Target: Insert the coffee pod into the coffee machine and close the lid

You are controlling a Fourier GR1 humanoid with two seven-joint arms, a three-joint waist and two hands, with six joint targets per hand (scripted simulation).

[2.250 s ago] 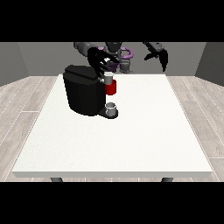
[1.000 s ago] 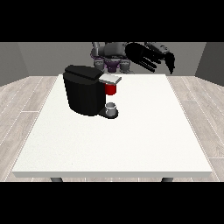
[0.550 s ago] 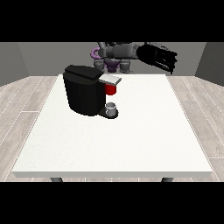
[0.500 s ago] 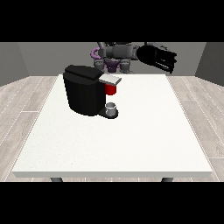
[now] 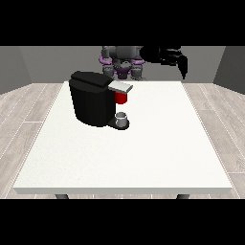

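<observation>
The black coffee machine [image 5: 93, 98] stands on the white table [image 5: 143, 153], left of the middle. Its grey lid [image 5: 120, 87] lies flat over the red brew head [image 5: 121, 98], and a small grey cup [image 5: 122, 118] sits on the base beneath it. No coffee pod shows anywhere. The hand at the view's right [image 5: 178, 59] hangs in the air above the table's far edge, well to the right of the machine, fingers relaxed and pointing down, holding nothing. No black hand shows at the view's left.
The robot's grey and purple torso [image 5: 122, 62] stands behind the table's far edge. Bare white tabletop stretches to the front and right of the machine.
The hand at the view's left, earlier over the machine's lid, has swung across the torso to the view's right. The hand at the view's right has let its fingers drop.
</observation>
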